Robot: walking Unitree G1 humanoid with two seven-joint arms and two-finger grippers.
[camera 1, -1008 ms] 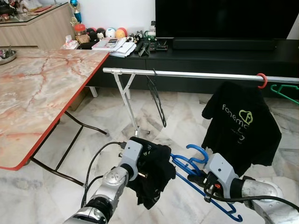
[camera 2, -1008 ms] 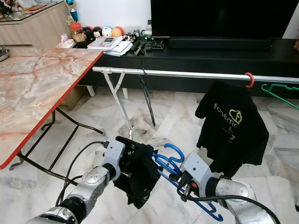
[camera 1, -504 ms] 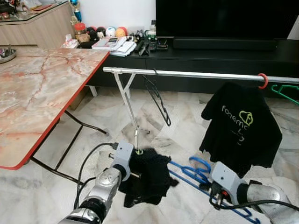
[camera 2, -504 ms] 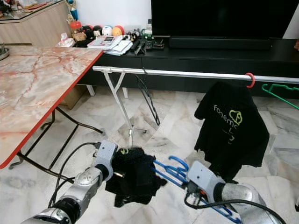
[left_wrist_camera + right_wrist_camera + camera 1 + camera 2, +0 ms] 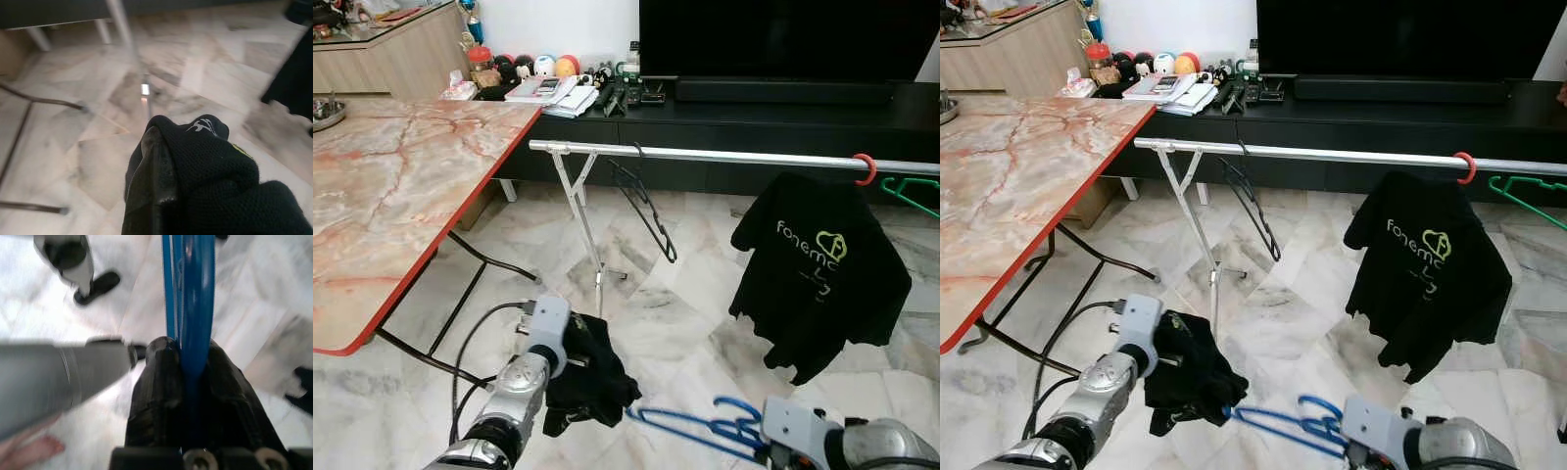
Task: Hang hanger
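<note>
Low in front of the robot, the right gripper (image 5: 188, 382) has its two black fingers (image 5: 156, 396) closed tightly on the blue plastic hanger (image 5: 700, 429), which lies nearly level well above the pale marble floor (image 5: 685, 294). The hanger's far end is in front of the edge of a crumpled black cloth garment (image 5: 587, 377). The left gripper (image 5: 161, 181) is wrapped in that garment, one black finger (image 5: 155, 171) showing against the fabric; how far it is open cannot be told. Beyond them stands a silver metal clothes rail (image 5: 724, 155) on a folding leg. On the rail hang a thin black wire hanger (image 5: 646, 206), a black T-shirt with green and white print (image 5: 818, 269) under a red hook, and a green hanger (image 5: 911, 194) at the far right. A marble-patterned counter with a red edge (image 5: 401, 196) stands to the left.
</note>
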